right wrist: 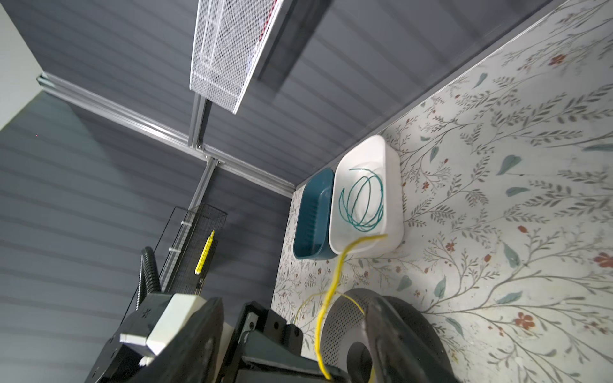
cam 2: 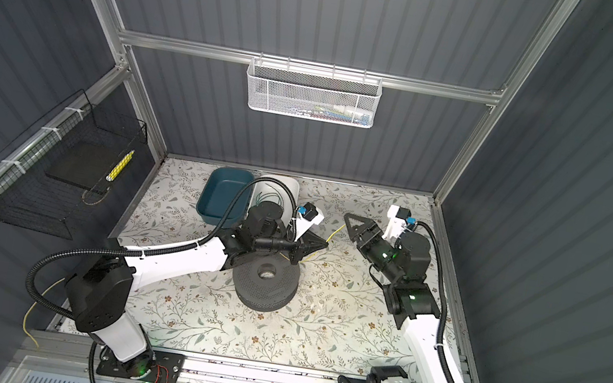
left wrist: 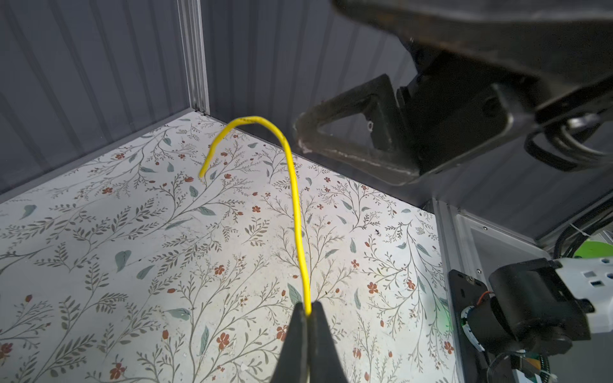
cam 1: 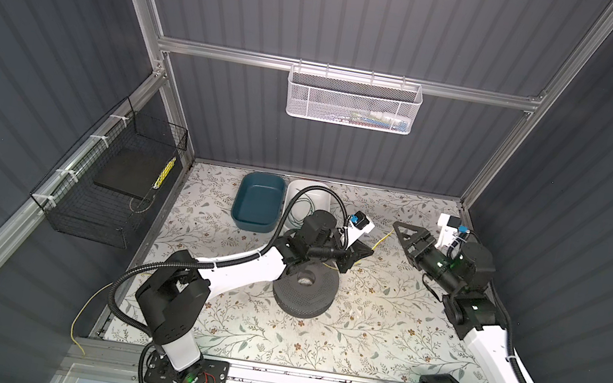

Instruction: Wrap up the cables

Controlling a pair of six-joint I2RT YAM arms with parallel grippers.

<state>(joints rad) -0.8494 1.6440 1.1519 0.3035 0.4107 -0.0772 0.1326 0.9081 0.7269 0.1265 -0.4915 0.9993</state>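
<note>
The yellow cable rises out of my left gripper, which is shut on it, then bends over to a free end. In both top views that gripper hangs just past the dark perforated spool, and the yellow cable pokes out toward my right gripper. The right gripper stands open, close to the cable's bend without touching it; one of its fingers shows beside the bend. The green cable lies coiled in the white bin.
A teal bin sits beside the white bin at the back of the floral mat. A black wire basket hangs on the left wall and a white mesh basket on the back wall. More yellow cable droops off the front left.
</note>
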